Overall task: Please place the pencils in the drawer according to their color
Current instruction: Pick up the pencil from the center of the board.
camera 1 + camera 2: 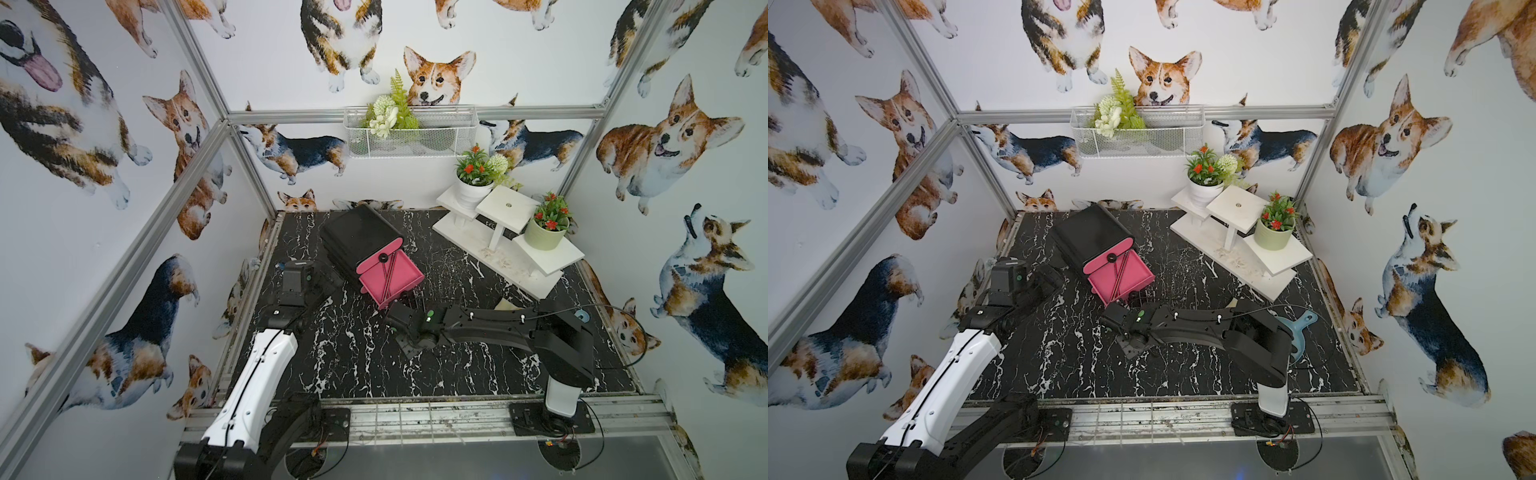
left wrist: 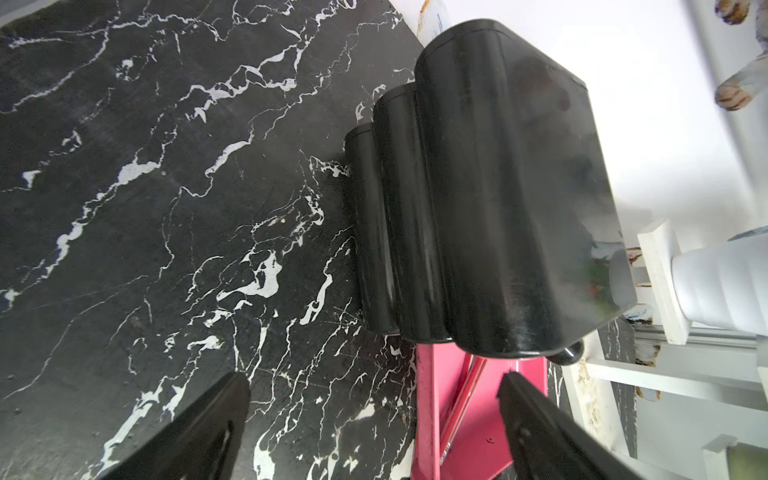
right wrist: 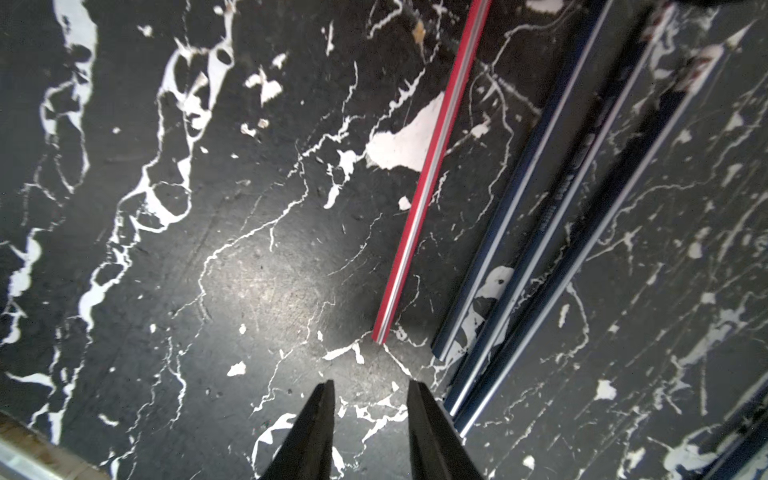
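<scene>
On the black marble table (image 1: 357, 365), in both top views, the black cabinet (image 1: 359, 232) stands askew. Its top pink front is shut and a pink drawer (image 1: 405, 272) beneath it is pulled out toward the arms; which of the lower two it is cannot be told. Pink pencils lie crossed over one another on the drawer's floor. The right arm (image 1: 490, 326) reaches across the table just in front of the drawer.

Right wrist view: the right gripper (image 3: 372, 386) hangs close above the table, its jaws parted by a narrow gap with nothing between them. A pink pencil (image 3: 428, 178) lies on the table just ahead, clear of the fingertips. Three dark blue pencils (image 3: 561, 216) lie side by side next to it, the nearest running close past one fingertip.

Left wrist view: the left gripper (image 2: 374, 382) stands wide and empty beside the cabinet's rounded flank, with the drawer's pink side wall beyond its fingers.

Far right corner: a white plant stand (image 1: 507, 249)
</scene>
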`<state>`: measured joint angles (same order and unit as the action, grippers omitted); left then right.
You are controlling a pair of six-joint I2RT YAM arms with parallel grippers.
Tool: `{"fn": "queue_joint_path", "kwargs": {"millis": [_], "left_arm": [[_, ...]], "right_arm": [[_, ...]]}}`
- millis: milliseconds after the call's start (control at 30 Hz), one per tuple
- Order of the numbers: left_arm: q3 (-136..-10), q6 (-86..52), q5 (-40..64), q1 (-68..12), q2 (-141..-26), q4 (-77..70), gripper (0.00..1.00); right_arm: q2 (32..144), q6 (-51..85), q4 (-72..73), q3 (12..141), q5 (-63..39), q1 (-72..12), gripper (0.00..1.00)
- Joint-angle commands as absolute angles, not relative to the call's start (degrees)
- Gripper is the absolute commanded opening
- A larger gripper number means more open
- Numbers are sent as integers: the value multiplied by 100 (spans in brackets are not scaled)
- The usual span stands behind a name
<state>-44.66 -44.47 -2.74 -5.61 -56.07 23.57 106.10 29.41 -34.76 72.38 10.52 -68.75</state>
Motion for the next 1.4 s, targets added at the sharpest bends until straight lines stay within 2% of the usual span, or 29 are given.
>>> {"fn": "queue_joint_path", "kwargs": {"millis": [0,200,567,1100,1300,1367], "left_arm": [[-4428,-4353,-428,-535,-5612,2382,98],[-4404,-4341,-518,-465,-5598,2468,98],[-4399,-4315,-458,-400,-5655,2446,99],[-4400,-4289,-397,-360,-5616,2426,99],[-4400,-4280,-396,-358,-5613,2434,99],[-4398,-4272,-404,-352,-5600,2446,99]], "right_arm": [[10741,2750,-3336,7264,1155,-6886,36],[10986,2616,-3401,7389,1258,-6891,36],[11276,2425,-3495,7646,1299,-6890,29],[11282,2616,-3646,7572,1538,-6840,23],[11281,2581,-3563,7497,1350,-6782,23],[11272,2515,-3515,7471,1214,-6779,20]]}}
